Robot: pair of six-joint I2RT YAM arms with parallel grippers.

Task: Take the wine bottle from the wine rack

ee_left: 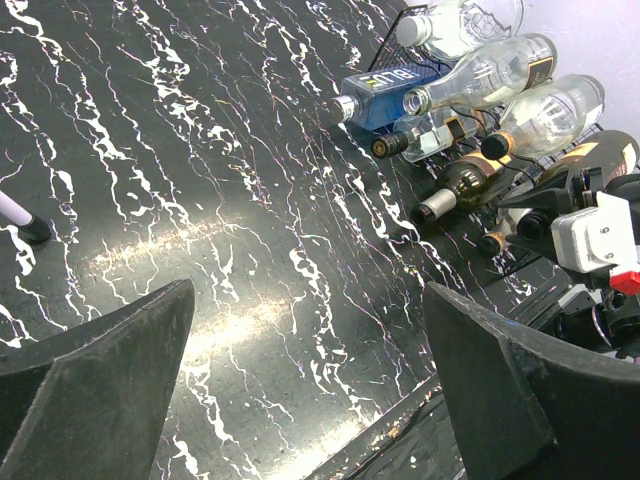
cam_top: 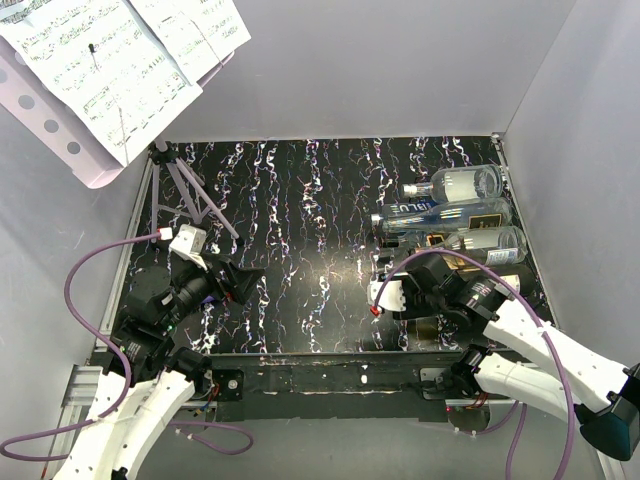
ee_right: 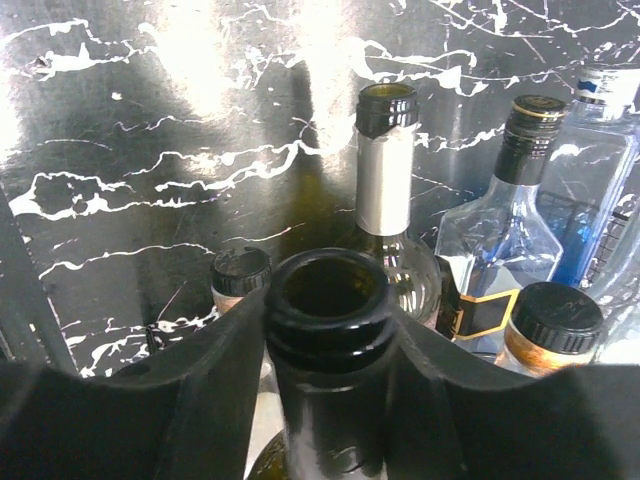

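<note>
Lying neck-out in the wine rack (ee_left: 395,30), right of the overhead frame: wine bottle (ee_right: 325,400), dark green, uncorked, neck clamped between the right fingers (ee_right: 200,390). Stacked alongside: clear bottles, one blue-labelled bottle (cam_top: 420,208). Counter (cam_top: 300,220): black, white-veined. Lower left: left fingers (ee_left: 100,380), spread wide, holding nothing.

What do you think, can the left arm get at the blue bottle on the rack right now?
Probably yes, though it's a long stretch. Only bare table lies between the left arm's open fingers and the blue bottle, whose cap faces them. The right fingers sit lower, around a dark bottle's neck.
</note>
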